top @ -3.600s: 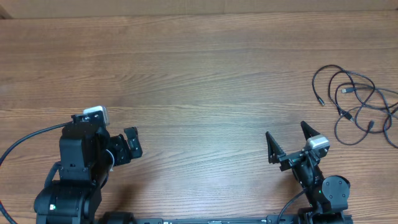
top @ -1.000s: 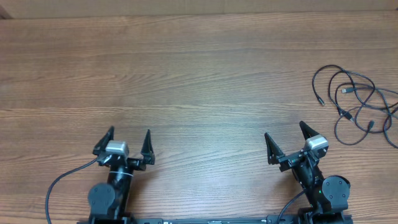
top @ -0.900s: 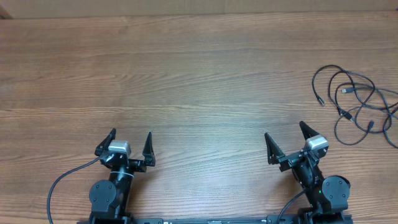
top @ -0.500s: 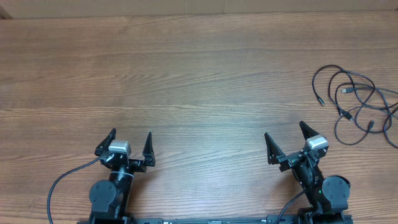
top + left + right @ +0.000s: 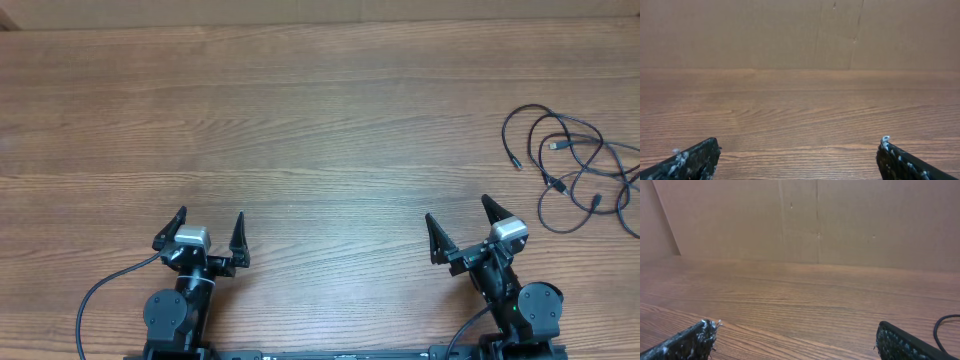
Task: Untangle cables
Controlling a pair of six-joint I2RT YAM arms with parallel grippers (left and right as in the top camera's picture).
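Left gripper (image 5: 210, 216) has come down, spread; cables (image 5: 552, 183) seemingly tangled.

text: none legible | labels, brands: none legible | numbers, signs: none legible | views checked: overhead, left wrist, right wrist
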